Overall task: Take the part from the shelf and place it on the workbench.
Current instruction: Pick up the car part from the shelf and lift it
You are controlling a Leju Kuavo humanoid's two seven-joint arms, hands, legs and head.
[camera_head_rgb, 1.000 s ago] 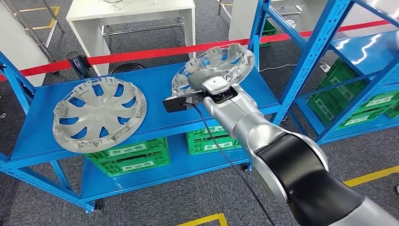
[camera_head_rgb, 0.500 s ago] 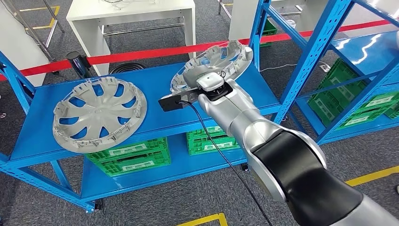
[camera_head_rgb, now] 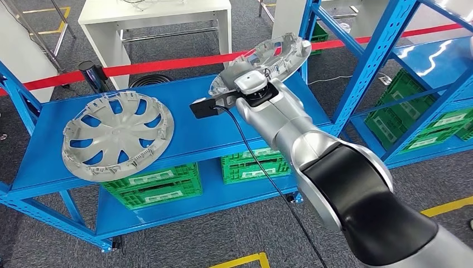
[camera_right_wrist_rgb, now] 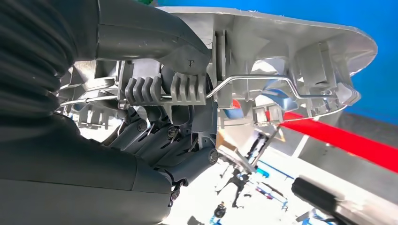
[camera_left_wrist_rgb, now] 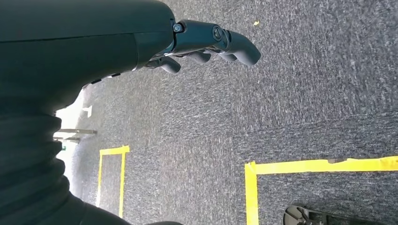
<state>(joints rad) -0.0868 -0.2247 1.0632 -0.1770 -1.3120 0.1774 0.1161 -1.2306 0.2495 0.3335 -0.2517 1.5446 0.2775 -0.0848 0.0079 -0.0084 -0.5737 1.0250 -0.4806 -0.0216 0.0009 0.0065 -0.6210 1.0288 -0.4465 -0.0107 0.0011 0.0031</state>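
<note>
The right hand point(camera_right_wrist_rgb: 159, 98) gripped the rim of a silver hubcap point(camera_head_rgb: 268, 58), tilted and raised above the blue shelf point(camera_head_rgb: 184, 131); a second hubcap point(camera_head_rgb: 117, 134) lay flat there. The left hand point(camera_left_wrist_rgb: 206, 42) hung empty, fingers loosely apart

A dark grey carpeted floor point(camera_head_rgb: 234, 234) carried yellow tape lines point(camera_head_rgb: 446, 207) at the lower right of the head view. A white rectangular table point(camera_head_rgb: 156, 14) stood at the top, behind a red barrier strip point(camera_head_rgb: 167, 62). Green plastic crates point(camera_head_rgb: 153, 187) sat lower centre, and more green crates point(camera_head_rgb: 413, 120) at right.
</note>
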